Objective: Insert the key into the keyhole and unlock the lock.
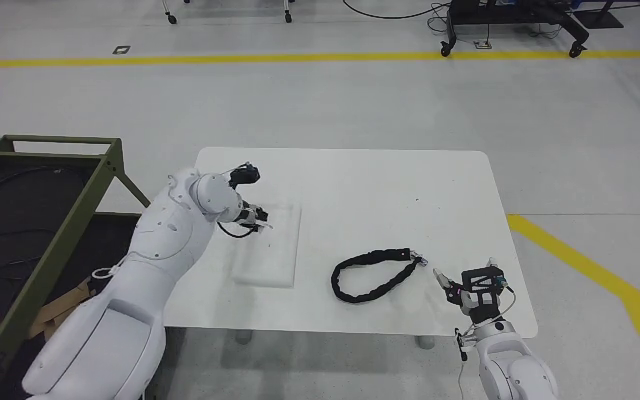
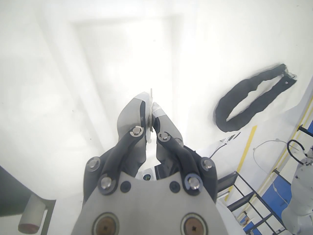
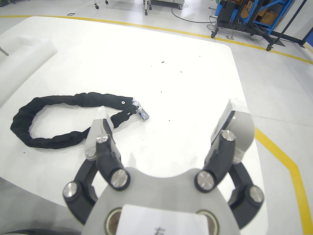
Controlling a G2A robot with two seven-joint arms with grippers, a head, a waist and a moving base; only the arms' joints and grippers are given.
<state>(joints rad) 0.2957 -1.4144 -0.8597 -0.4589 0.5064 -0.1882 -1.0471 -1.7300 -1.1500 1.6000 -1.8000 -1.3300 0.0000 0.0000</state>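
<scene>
While the left gripper (image 2: 151, 110) pinches the key (image 2: 151, 97) over the white pad (image 1: 272, 258), the right gripper (image 3: 166, 114) hangs spread beside the cylinder (image 3: 143, 115) of the chain lock (image 3: 61, 100). The next move likely calls for steadying that cylinder, then aligning the key.

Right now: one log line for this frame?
left gripper: shut on key, over pad | right gripper: open, near lock, not touching | key not inserted
</scene>
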